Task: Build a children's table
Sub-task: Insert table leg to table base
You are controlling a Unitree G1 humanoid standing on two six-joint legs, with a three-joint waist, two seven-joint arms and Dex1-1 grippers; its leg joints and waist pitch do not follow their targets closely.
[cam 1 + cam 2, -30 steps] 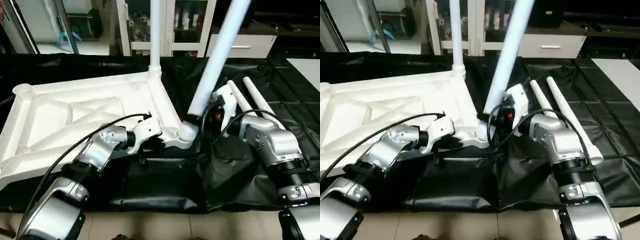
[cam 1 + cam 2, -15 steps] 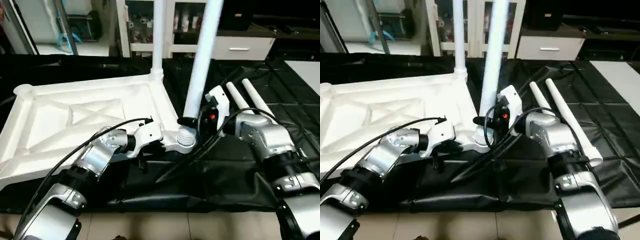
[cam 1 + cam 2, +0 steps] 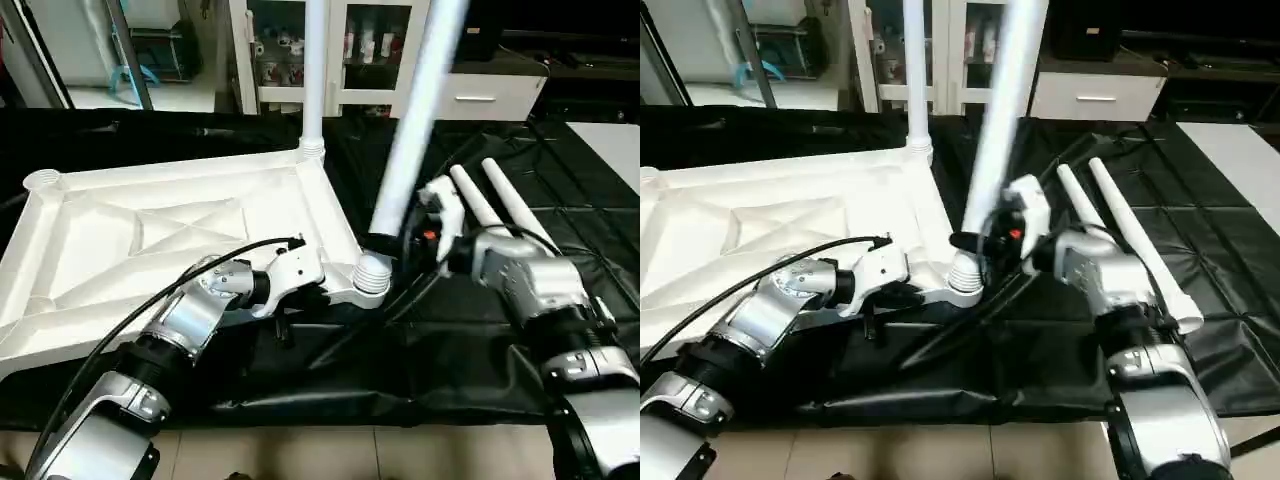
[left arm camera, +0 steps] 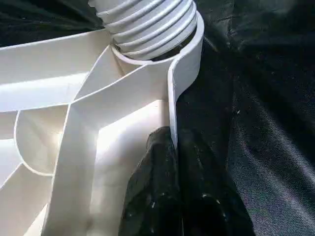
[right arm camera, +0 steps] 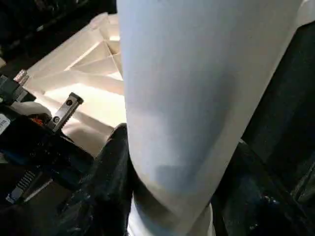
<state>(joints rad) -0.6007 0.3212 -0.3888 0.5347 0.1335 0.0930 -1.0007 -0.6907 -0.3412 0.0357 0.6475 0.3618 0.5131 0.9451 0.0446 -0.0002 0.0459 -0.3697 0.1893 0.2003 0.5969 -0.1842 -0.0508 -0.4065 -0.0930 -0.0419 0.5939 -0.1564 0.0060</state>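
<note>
The children's table top (image 3: 120,250) lies upside down on the black cloth, its ribs facing up. One white leg (image 3: 313,70) stands upright in the far right corner socket. My right gripper (image 3: 386,240) is shut on a second leg (image 3: 418,105), which leans to the right. The black fingers (image 5: 110,167) flank this tube. Its ribbed end (image 4: 147,22) sits in the near right corner socket (image 3: 372,278). My left gripper (image 4: 172,142) is shut on the top's rim wall just beside that socket.
Two loose legs (image 3: 505,200) lie side by side on the black cloth, beyond my right arm. Cabinets and a white drawer unit (image 3: 480,95) stand beyond the work table. My left arm's cable (image 3: 150,300) loops over the table top's near edge.
The held leg swung from a steep rightward lean to almost upright, and now leans right again. Its ribbed end stayed at the near right socket. My left gripper kept its hold on the rim.
</note>
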